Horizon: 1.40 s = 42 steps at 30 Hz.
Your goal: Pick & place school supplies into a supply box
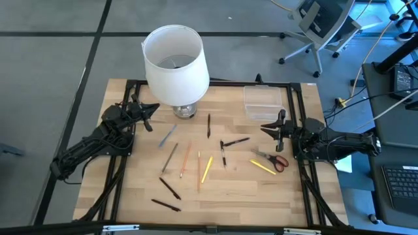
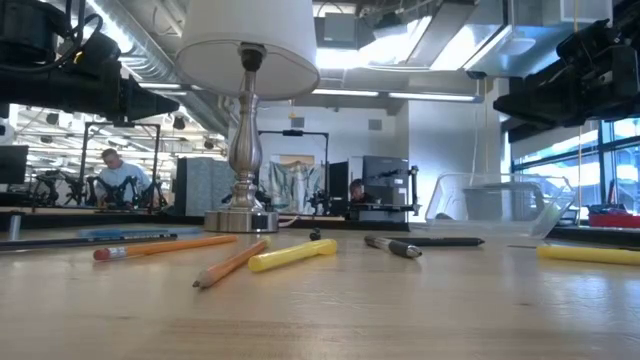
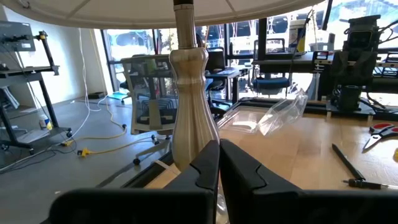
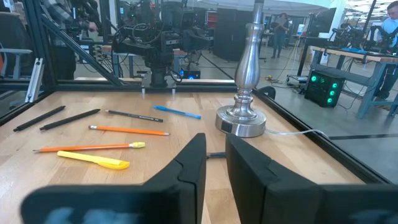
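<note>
Nothing boxed yet. Pens and pencils (image 1: 199,166) and scissors (image 1: 274,160) strewn mid-table, clear box (image 1: 262,102) far right. Left gripper (image 1: 149,112) clenched empty; right gripper (image 1: 277,127) slightly parted, seemingly empty, nearest box.

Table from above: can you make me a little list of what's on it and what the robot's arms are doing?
supply box: clear box at the table's far right, looks empty
lamp: white shade at the far middle
scissors: red-handled, near the right edge
pencils and pens: scattered mid-table, e.g. a yellow one
left gripper: far left, fingers shut, holding nothing
right gripper: beside the box, holding nothing
</note>
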### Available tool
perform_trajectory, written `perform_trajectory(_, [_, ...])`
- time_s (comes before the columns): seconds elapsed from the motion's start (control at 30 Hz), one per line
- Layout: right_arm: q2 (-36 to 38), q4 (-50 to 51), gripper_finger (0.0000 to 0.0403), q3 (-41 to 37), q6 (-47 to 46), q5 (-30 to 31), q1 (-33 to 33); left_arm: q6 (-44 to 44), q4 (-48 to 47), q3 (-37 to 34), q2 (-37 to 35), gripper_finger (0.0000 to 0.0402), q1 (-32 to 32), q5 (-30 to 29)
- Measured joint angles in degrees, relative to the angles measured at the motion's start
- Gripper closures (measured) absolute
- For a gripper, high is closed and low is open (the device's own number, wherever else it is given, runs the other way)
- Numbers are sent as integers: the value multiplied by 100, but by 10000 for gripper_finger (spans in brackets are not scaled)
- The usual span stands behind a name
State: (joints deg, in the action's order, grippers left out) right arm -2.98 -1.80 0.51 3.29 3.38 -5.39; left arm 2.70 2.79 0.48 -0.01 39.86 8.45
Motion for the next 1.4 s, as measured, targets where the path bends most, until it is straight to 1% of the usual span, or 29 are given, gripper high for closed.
perform_trajectory(0.43, [0,-2,336,-1,-25,-1,0,0,0,-1,0,393,1,0])
perform_trajectory(0.5, [1,-2,336,0,-370,-60,-2,0,1,0,0,395,0,-1])
perform_trajectory(0.6, [0,-57,336,-2,-1177,-316,0,0,1,-1,0,395,1,-1])
perform_trajectory(0.67, [2,-215,336,0,-1329,-333,0,0,0,-1,0,394,1,-2])
perform_trajectory(0.8, [0,-327,336,-2,-1203,-260,0,-2,0,-1,0,394,1,0])
perform_trajectory(0.97, [0,-321,336,-1,-1483,-256,0,0,0,-1,0,395,-1,0])
perform_trajectory(1.3, [0,-194,335,-2,-1493,-229,0,0,2,0,0,395,1,0])
perform_trajectory(1.4, [0,-184,335,0,-1489,-50,0,-2,0,-1,0,394,1,0])
